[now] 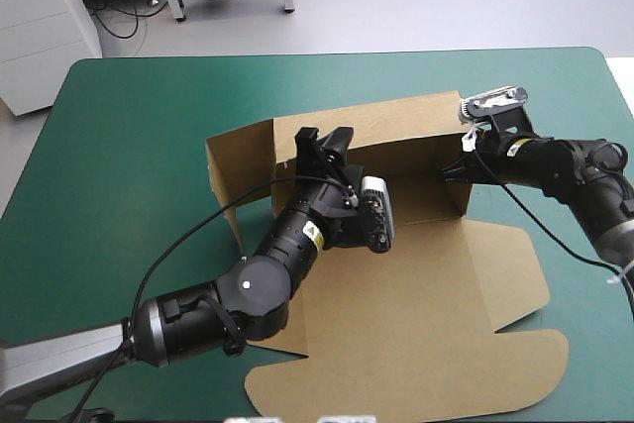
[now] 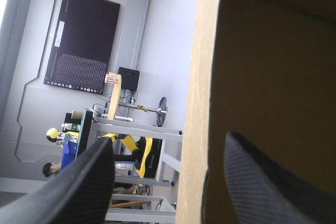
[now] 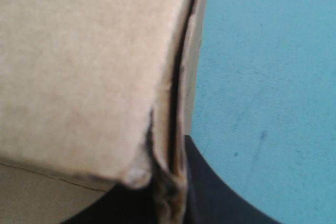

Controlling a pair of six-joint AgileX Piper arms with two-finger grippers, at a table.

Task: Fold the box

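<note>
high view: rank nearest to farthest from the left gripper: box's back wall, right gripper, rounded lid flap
1. back wall, right at the left gripper
2. right gripper, at that wall's right end
3. rounded lid flap, near side of the table

The high view looks down over the whole table. Both wrist views sit close against the box, shared by all three.

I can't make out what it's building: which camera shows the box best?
The high view: the box shows almost whole, far walls raised, lid flat. The left wrist view shows only one wall's edge, the right wrist view only a corner.
</note>
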